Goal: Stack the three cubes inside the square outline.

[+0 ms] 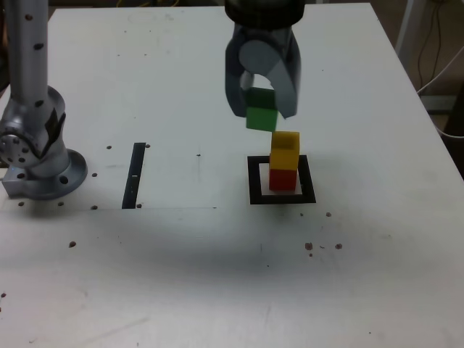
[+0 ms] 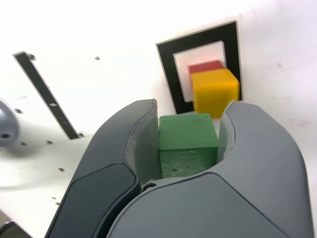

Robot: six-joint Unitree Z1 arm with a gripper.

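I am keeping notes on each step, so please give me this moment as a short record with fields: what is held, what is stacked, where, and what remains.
gripper: shut on the green cube, in the air
stack: yellow cube on the red cube
stack place: inside the black square outline
green cube position: above the stack, toward the exterior view's left, apart from it
black strip: on the table, nothing on it
remaining: green cube not yet on the yellow cube

Silver arm base [image 1: 32,145], dark-grey end effector [image 1: 262,109]
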